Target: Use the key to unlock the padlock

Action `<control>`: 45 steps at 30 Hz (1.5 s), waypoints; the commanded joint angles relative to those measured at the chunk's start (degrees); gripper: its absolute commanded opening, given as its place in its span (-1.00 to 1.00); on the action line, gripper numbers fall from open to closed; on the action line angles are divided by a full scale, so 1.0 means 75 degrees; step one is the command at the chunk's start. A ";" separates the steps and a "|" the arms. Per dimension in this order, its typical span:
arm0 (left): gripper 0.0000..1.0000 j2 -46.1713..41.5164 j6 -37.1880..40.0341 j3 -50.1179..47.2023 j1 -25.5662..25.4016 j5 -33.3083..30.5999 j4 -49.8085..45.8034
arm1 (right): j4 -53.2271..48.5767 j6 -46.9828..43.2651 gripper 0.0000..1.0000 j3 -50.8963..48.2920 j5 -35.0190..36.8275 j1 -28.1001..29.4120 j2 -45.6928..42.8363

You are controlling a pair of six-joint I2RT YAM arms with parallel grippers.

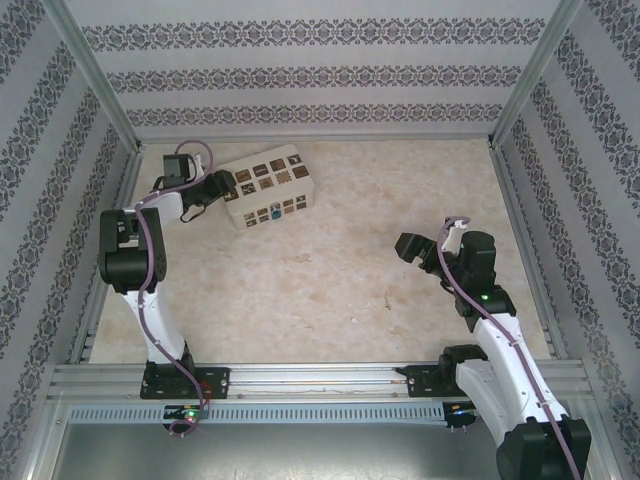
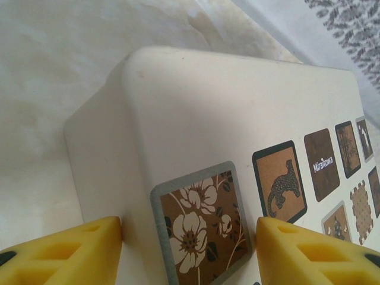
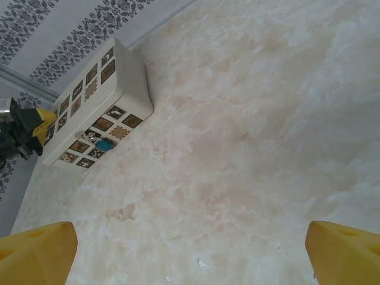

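The tiny teal padlock (image 1: 272,213) lies on the near face of a white box (image 1: 265,172) with brown patterned squares, at the back left of the table. In the right wrist view the padlock (image 3: 104,144) shows its silver shackle (image 3: 83,136) pointing left. I cannot make out a key. My left gripper (image 1: 213,189) is at the box's left end, part shut, its yellow fingers (image 2: 71,252) straddling a corner of the box (image 2: 196,113) over a flower square. My right gripper (image 1: 412,246) hovers open over bare table at the right, holding nothing.
The beige marbled table (image 1: 380,200) is fenced by patterned walls with metal posts on three sides. A metal rail (image 1: 320,378) runs along the near edge at the arm bases. Small white flakes (image 3: 202,263) lie on the table under my right gripper (image 3: 190,261).
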 commanded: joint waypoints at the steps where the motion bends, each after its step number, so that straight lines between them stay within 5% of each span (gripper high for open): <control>1: 0.19 0.0447 0.0931 0.0096 -0.0517 0.0316 -0.1439 | -0.0166 -0.0099 0.97 0.0263 -0.0083 0.0097 -0.0018; 28: 0.18 0.1488 0.4218 0.2466 -0.2677 0.1392 -0.4071 | -0.1719 -0.0280 0.93 0.0738 0.0204 0.0255 0.0169; 45: 0.53 0.0208 0.1984 0.2294 -0.2554 0.0951 -0.1997 | -0.3228 0.0124 0.41 0.0667 0.0541 0.1099 0.0528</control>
